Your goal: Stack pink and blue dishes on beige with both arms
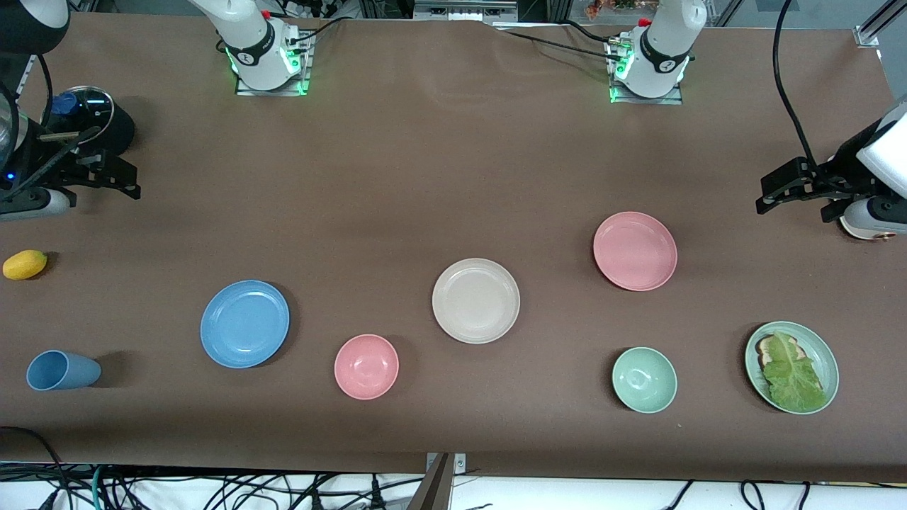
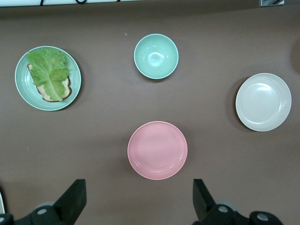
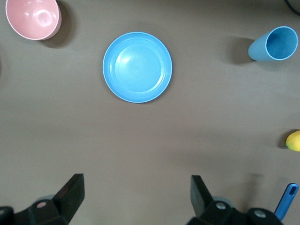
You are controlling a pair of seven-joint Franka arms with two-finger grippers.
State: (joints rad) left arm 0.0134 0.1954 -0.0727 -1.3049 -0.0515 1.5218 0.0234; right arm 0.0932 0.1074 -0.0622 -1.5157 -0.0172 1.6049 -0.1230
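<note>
The beige plate (image 1: 475, 300) lies mid-table. The salmon pink plate (image 1: 635, 251) lies toward the left arm's end and a little farther from the front camera. The sky blue plate (image 1: 244, 324) lies toward the right arm's end. All three are apart and bare. My left gripper (image 1: 769, 193) hangs open over the table's edge at its own end. In the left wrist view the pink plate (image 2: 157, 150) and beige plate (image 2: 263, 101) lie ahead of the empty left gripper (image 2: 139, 201). My right gripper (image 1: 131, 180) hangs open over its end. The right wrist view has the blue plate (image 3: 137, 66) ahead of the right gripper (image 3: 137, 199).
A small pink bowl (image 1: 366, 366) sits between the blue and beige plates, nearer the front camera. A pale green bowl (image 1: 644, 379) and a green plate (image 1: 829, 358) with lettuce on bread lie near the front edge. A blue cup (image 1: 62, 370), a lemon (image 1: 25, 264) and a black pot (image 1: 88, 117) occupy the right arm's end.
</note>
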